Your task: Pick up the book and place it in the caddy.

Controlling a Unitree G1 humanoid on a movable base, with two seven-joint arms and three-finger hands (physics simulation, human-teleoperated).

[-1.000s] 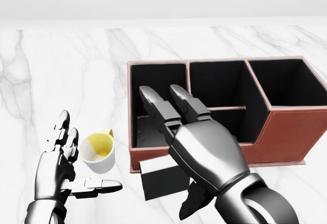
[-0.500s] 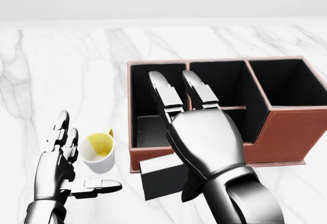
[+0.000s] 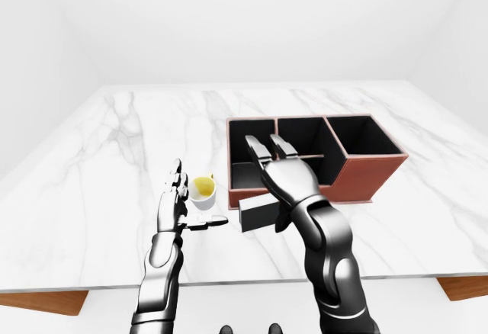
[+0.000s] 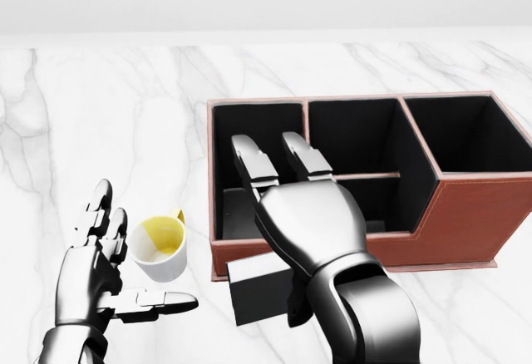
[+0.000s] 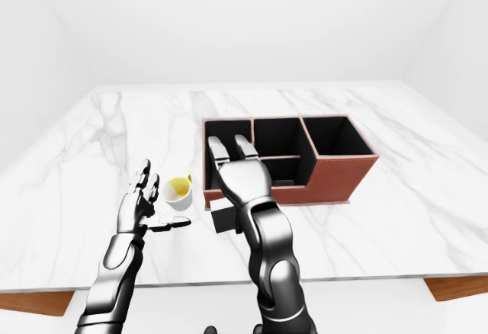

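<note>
Book point(image 4: 259, 290): dark, upright on marble surface point(image 4: 100, 115), touching caddy's near wall, partly under right hand; not in caddy yet.

Right hand point(image 4: 287, 206): shifted slightly left and nearer versus half a second ago, fingers point(image 4: 252, 164) extended over caddy's left compartment, thumb down beside book's right edge. Not clenched; real grasp on book cannot be told.

Caddy point(image 4: 465, 214): brown, black-lined, compartments look empty.

Left hand point(image 4: 104, 252): unchanged, released, fingers spread beside yellow-lined mug point(image 4: 160, 246).

Judgement: regrasp likely in progress, lift and placement pending.

A bare simulated room: plain white walls point(image 3: 252, 21) are surrounding a white marble tabletop point(image 3: 114, 143), which is carrying a desk caddy point(image 3: 358, 174).
</note>
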